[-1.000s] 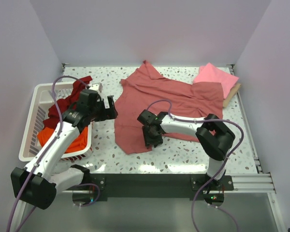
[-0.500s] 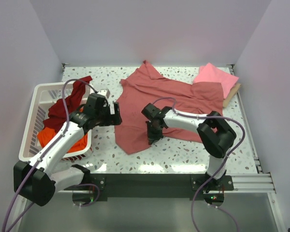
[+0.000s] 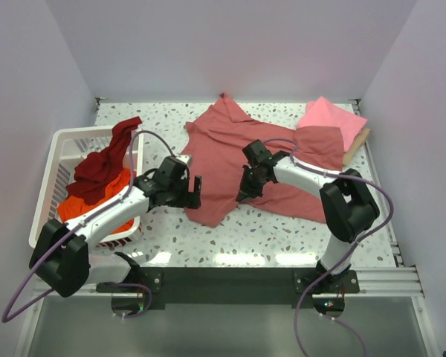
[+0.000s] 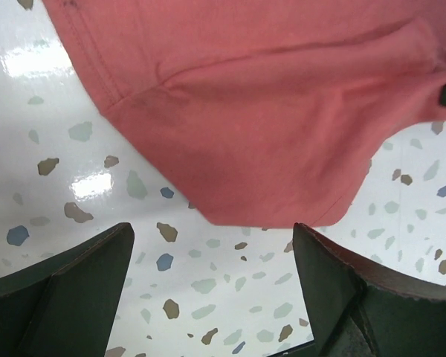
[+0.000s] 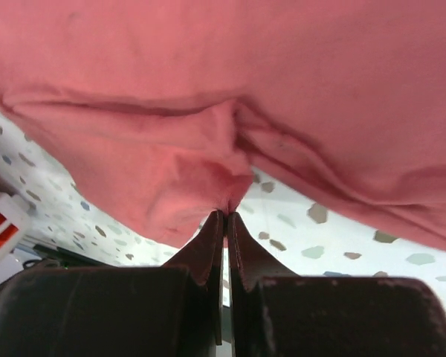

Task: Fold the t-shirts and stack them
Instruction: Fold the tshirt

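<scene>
The dusty rose-red t-shirt (image 3: 230, 149) lies spread on the speckled table, its near hem pulled up in a fold. My right gripper (image 3: 244, 195) is shut on that hem; in the right wrist view the cloth (image 5: 230, 178) bunches at the closed fingertips. My left gripper (image 3: 197, 192) is open and empty just left of the shirt's near-left corner (image 4: 282, 201), low over the table. The bright pink shirt (image 3: 331, 119) lies folded at the back right. The dark maroon shirt (image 3: 104, 160) and the orange shirt (image 3: 97, 212) sit in the basket.
A white slatted basket (image 3: 56, 156) stands at the left edge of the table. A wooden board (image 3: 357, 145) lies under the pink shirt at the right. Bare speckled table (image 3: 282, 238) shows along the front.
My right gripper has pulled the shirt's near hem back and right, folding it over. My left arm has moved down from the shirt's left edge to its near-left corner.
</scene>
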`<state>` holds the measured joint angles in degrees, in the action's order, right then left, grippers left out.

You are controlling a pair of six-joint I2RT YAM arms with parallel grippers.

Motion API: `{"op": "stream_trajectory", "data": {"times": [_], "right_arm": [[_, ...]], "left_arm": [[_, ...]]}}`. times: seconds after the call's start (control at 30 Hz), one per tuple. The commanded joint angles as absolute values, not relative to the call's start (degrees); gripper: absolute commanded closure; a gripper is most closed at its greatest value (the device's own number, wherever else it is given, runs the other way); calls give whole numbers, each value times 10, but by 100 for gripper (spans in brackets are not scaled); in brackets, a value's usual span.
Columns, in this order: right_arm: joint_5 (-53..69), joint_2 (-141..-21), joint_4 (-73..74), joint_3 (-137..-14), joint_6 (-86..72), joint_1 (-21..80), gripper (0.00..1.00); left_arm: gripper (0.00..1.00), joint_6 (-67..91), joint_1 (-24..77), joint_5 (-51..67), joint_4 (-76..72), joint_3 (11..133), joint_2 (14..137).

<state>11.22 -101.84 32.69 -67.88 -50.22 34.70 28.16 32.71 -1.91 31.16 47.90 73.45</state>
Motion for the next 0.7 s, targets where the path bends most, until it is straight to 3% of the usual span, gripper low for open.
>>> {"op": "stream_trajectory", "data": {"times": [0.0, 0.43, 0.67], "right_arm": [[132, -1003, 297, -669, -521, 318, 100], [134, -1041, 315, -713, -508, 301, 100], [139, -1031, 314, -693, -509, 300, 100]], "left_arm": [[8, 294, 328, -8, 258, 451, 724], [18, 332, 328, 83, 122, 367, 762], [32, 331, 328, 66, 80, 381, 828]]}}
